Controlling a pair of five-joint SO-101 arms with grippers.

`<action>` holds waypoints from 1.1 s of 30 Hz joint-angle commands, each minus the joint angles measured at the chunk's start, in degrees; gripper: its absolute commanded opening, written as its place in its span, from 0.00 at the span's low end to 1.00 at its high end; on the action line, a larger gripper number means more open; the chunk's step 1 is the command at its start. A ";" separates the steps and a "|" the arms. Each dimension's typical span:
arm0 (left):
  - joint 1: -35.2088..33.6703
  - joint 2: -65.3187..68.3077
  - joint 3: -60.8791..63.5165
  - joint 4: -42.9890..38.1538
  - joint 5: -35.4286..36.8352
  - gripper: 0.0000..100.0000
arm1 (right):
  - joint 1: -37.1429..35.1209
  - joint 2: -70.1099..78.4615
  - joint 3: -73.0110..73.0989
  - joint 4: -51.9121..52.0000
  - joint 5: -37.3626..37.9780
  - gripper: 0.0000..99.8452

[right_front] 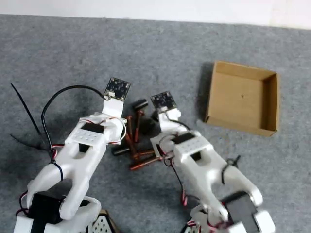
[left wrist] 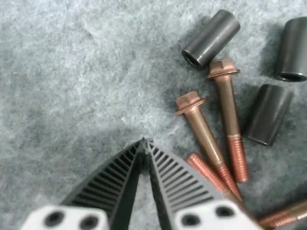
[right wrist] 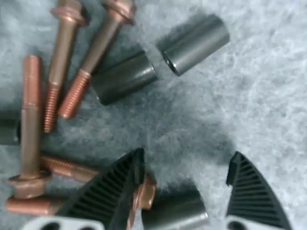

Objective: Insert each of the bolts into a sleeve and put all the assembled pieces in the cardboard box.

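a sleeve (right wrist: 175,212) seemingly lies within the spread right hand (right wrist: 187,157).

The left arm (right_front: 82,150) and right arm (right_front: 204,167) are white moulded shells with black motor blocks. Red wires loop at the joints, and a black cable (right_front: 44,114) arches off the left one. Each wrist carries a dark circuit board (right_front: 117,89) — the fingers (left wrist: 115,184) are black ribbed wedges on pale mounts with screw holes.
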 commanded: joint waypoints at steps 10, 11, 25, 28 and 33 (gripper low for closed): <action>0.57 -0.22 -2.59 -0.88 0.18 0.01 | 1.71 3.12 -13.23 10.95 0.09 0.27; 0.57 -0.22 -2.59 -0.88 0.18 0.01 | 1.71 1.10 -12.18 10.95 0.00 0.27; 0.57 -0.22 -2.59 -0.88 0.18 0.01 | 1.89 -11.21 -6.64 18.77 -0.44 0.27; 0.57 -0.22 -2.59 -0.88 0.18 0.01 | 1.98 -11.21 -8.66 20.97 -4.57 0.27; 0.57 -0.22 -2.59 -0.88 0.18 0.01 | 1.98 -11.12 -9.19 21.14 -5.01 0.27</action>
